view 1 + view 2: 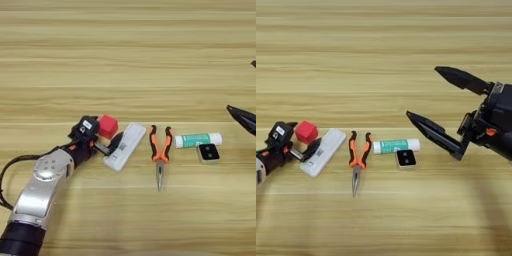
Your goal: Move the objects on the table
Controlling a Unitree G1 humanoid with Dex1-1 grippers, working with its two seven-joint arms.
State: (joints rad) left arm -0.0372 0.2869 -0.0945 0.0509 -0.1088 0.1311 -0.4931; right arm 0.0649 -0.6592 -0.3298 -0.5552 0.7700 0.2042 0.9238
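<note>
Left gripper open beside the red cube, right gripper wide open off to the side

So the left gripper [103, 135] is down at the left end of the row with its two black fingers spread open beside the red cube [108, 126], not holding it, cube resting on the table [130, 60] right next to the far-left end of the white flat device [125, 146]. Moving right along the row: the orange-handled pliers [160, 152] with the tip pointing toward the near edge, then the green-white tube [198, 140] lying sideways, and the little black-topped block [208, 153] touching the tube's near side. The right gripper [426, 97] hangs out at the right, fingers spread far apart, lower fingertip high above the table, holding nothing.
</note>
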